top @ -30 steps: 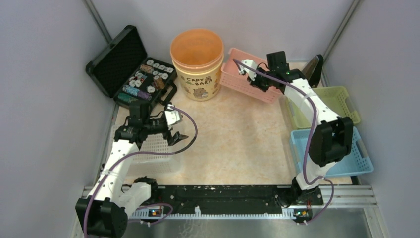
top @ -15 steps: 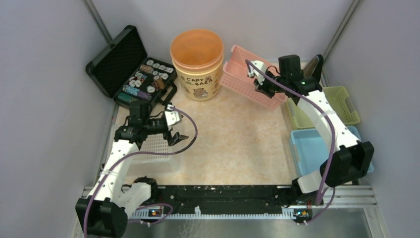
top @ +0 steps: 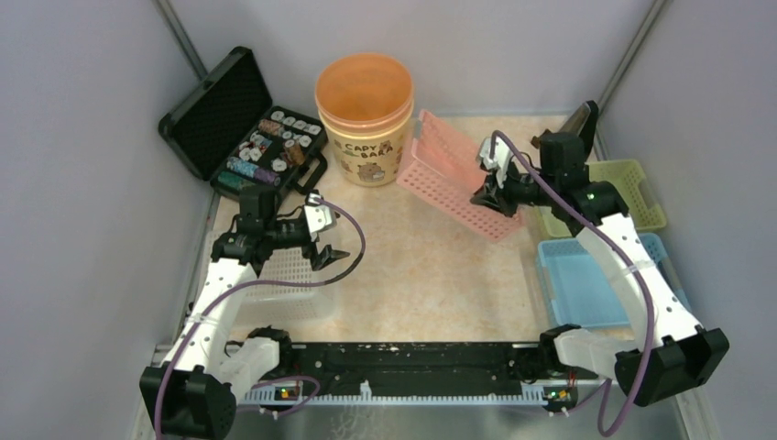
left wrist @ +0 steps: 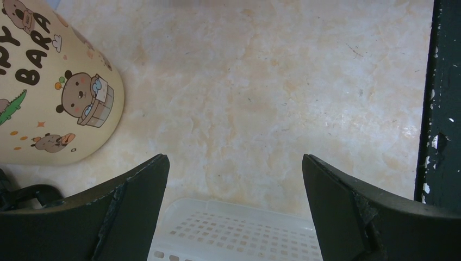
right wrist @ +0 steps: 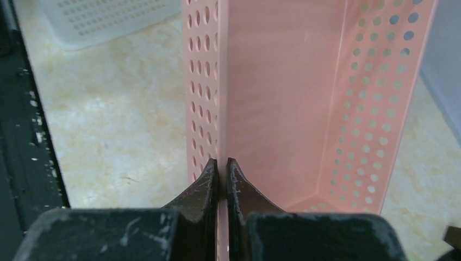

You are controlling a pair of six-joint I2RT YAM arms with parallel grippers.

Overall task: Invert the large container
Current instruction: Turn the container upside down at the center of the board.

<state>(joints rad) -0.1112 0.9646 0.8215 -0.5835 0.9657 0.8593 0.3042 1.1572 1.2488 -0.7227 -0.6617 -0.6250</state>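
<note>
we've got the r gripper (right wrist: pixel 222 163) clamped tight on a wall of the pink basket (right wrist: pixel 282 92), held tilted on edge, prob for the flip; l gripper (left wrist: pixel 234 163) gapes wide, empty.

Pink basket (right wrist: pixel 282 98): smooth moulded plastic, perforated walls, faint sheen. White basket (left wrist: pixel 239 234): translucent perforated plastic. Bucket (left wrist: pixel 49 109): glossy printed plastic. Tabletop (left wrist: pixel 272 81): smooth, marbled, low gloss (laminate or stone, cannot tell). Black rail (left wrist: pixel 443 109): matt, paint chipped.
</note>
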